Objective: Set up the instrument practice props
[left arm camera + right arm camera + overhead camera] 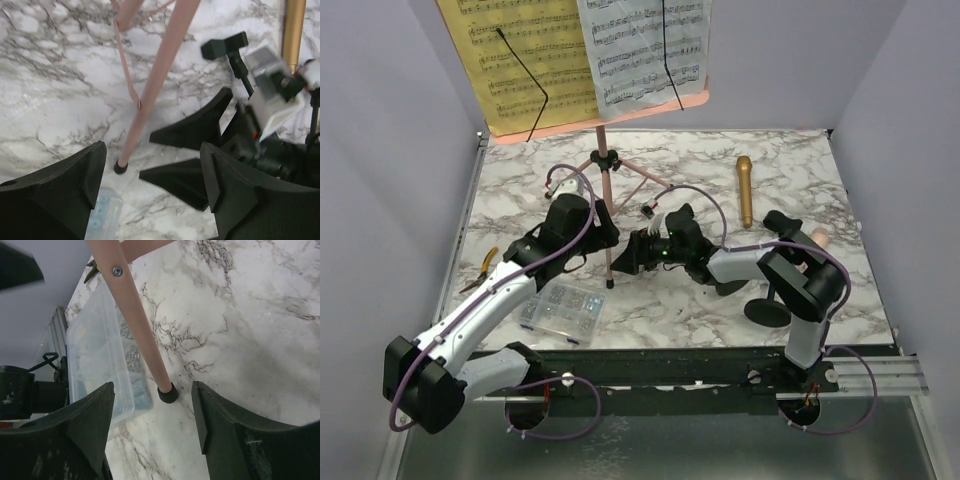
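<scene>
The pink music rack (603,160) stands at the back on tripod legs, holding a yellow page (515,60) and a white page (645,45). Its front leg ends in a black foot (610,283). My left gripper (603,238) is open beside that leg; the foot (120,167) lies ahead, between its fingers. My right gripper (626,262) is open, with the foot (167,394) between its fingertips, untouched. The gold microphone (745,190) lies at the right back. A black mic holder (767,312) stands by the right arm. The pink microphone (818,237) is mostly hidden.
A clear compartment box of screws (560,310) sits left of the foot; it also shows in the right wrist view (105,360). Yellow-handled pliers (480,270) lie at the left edge. A second dark round base (730,288) sits under the right arm. Grey walls surround the table.
</scene>
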You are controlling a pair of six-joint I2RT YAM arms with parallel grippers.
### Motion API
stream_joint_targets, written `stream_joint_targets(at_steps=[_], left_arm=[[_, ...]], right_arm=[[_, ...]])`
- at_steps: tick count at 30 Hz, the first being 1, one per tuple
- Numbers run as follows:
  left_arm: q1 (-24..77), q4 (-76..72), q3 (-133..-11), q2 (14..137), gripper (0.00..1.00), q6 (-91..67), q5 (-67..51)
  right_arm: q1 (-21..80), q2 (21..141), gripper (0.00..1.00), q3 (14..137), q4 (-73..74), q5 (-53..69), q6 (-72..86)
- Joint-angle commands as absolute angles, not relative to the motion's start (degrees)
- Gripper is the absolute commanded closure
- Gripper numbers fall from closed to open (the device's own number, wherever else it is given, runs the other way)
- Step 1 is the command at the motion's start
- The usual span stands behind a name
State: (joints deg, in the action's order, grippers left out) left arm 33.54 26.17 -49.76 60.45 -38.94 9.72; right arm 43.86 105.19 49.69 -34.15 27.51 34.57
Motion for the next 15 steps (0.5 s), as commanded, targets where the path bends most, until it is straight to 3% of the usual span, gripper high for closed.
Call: stream_joint_targets(at_steps=[1, 8, 15], left_arm=[[28.48, 22.68, -54.79, 65.71, 0.21, -34.37, 8.28], [23.99, 22.29, -55.15, 64.43, 0.21, -29.42, 9.56], [23.30, 22.45, -54.89, 61.06, 0.21, -21.01, 18.04]], right_arm=[[47.13, 109.50, 0.35, 50.44, -45.63, 21.96, 34.16], [51.79, 114.12, 0.54, 51.58, -48.95, 16.78, 29.70], [54.66, 118.24, 0.79, 56.60, -44.50, 7.70, 27.38]])
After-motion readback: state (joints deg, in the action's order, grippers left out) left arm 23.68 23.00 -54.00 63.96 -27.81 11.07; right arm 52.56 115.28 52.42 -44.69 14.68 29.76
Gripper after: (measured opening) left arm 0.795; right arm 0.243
